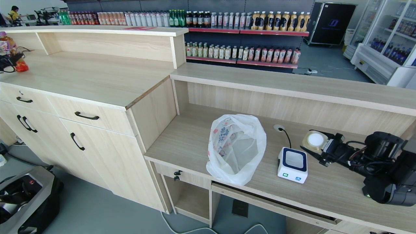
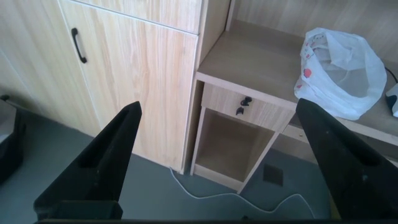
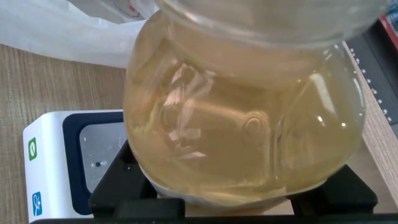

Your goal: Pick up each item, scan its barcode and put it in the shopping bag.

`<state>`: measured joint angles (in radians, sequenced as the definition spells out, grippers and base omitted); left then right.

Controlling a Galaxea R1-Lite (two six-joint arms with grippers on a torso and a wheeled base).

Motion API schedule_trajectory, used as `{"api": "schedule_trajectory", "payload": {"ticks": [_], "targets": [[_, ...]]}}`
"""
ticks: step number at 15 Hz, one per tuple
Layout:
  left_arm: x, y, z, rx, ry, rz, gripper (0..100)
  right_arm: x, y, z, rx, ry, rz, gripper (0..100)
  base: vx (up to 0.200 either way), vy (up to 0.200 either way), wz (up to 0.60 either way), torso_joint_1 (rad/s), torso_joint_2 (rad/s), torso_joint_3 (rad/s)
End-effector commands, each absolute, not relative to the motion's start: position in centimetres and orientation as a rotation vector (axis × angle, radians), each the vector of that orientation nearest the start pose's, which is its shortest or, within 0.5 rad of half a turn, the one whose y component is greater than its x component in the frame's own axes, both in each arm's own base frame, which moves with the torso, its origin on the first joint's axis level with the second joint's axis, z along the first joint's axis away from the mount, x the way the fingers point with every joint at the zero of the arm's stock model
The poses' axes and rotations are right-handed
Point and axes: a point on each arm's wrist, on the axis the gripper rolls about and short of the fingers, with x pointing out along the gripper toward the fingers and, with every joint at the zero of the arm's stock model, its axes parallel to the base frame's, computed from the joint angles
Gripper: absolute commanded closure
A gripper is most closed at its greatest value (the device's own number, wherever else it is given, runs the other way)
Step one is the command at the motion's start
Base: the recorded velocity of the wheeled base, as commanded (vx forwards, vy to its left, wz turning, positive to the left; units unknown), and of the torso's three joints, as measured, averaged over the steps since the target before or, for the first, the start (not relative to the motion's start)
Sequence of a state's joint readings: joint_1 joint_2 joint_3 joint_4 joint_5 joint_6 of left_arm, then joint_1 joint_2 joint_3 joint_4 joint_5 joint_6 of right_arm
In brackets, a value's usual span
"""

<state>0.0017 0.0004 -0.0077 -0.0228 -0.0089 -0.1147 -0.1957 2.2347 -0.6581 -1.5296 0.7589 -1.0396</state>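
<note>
I'm gripping amber drink bottle (image 1: 314,139) in right gripper (image 1: 317,148), holding it just beside scanner (image 1: 292,164). Guessing scan's pending. Shopping bag (image 1: 235,148) sitting open, looking empty. Left gripper (image 2: 219,106) hanging wide, carrying nothing.

The counter (image 1: 201,136) looks like pale wood with a fine grain, matt. The shopping bag (image 1: 235,148) is thin, half-clear white plastic, wrinkled and slightly shiny. At its 3 o'clock, the scanner (image 1: 292,165) is smooth white plastic with a glossy dark window. At the scanner's 1 o'clock, the bottle (image 3: 249,124) is clear, glossy plastic, and the right gripper (image 1: 314,143) is matt black.
</note>
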Motion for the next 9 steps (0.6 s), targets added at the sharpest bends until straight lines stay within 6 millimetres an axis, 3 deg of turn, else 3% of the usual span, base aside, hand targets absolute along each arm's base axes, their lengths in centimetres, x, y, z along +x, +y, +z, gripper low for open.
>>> {"api": "schedule_trajectory", "payload": {"ticks": [1, 7, 8, 9], "targets": [[-2.3, 0.0, 8.0, -0.115, -0.030, -0.009, 0, 35.3, -5.4, 5.4, -0.988, -0.251, 0.535, 100, 0.000, 0.000, 0.00, 0.000, 0.00, 0.000], [-2.3, 0.0, 8.0, -0.115, -0.030, -0.008, 0, 35.7, -5.0, 5.5, -0.984, -0.262, 0.543, 100, 0.000, 0.000, 0.00, 0.000, 0.00, 0.000], [-2.3, 0.0, 8.0, -0.115, -0.030, -0.009, 0, 35.7, -4.8, 5.9, -0.954, -0.266, 0.544, 100, 0.000, 0.000, 0.00, 0.000, 0.00, 0.000], [-2.3, 0.0, 8.0, -0.115, -0.030, -0.009, 0, 35.3, -4.6, 8.0, -0.823, -0.276, 0.538, 100, 0.000, 0.000, 0.00, 0.000, 0.00, 0.000]]}}
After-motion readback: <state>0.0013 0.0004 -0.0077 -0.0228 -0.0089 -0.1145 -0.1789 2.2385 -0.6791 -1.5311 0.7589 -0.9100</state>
